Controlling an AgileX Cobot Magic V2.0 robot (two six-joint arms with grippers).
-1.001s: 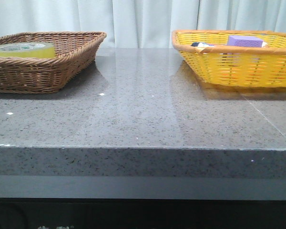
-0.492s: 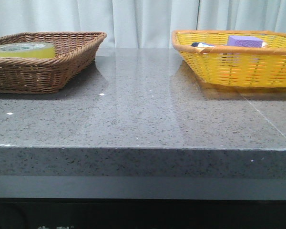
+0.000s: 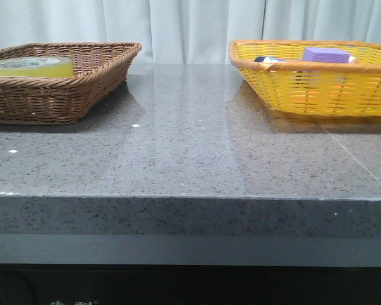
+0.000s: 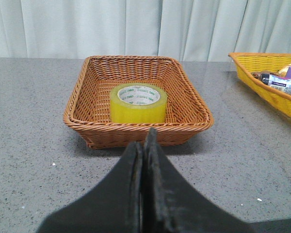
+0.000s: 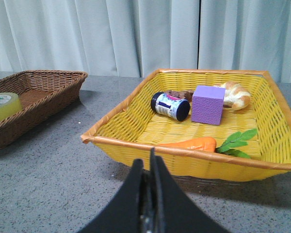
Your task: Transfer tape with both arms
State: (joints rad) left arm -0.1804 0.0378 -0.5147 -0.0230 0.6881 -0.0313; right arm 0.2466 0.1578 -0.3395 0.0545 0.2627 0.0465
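The left gripper is seen with its black fingers pressed together, nothing held between them, poised short of the brown wicker basket and pointed at it. The right gripper is likewise closed and empty, stationed just before the yellow basket. Neither arm is caught in the front view.

The tape is shown lying flat inside the brown basket, core upward, near the basket's nearer wall; from the front only its top is seen above the rim. In the yellow basket a purple block, a dark bottle, a carrot and what may be a bread roll, partly hidden, are gathered.

The task is judged to be at its opening step: the roll is untouched and no reach has been made. The next move would call for the left fingers to be parted, carried over the basket wall and lowered about the roll, before a handover to the right arm could be attempted.

Against the front views of a second and half a second earlier, no difference is to be made out: baskets and tape lie exactly as they did.
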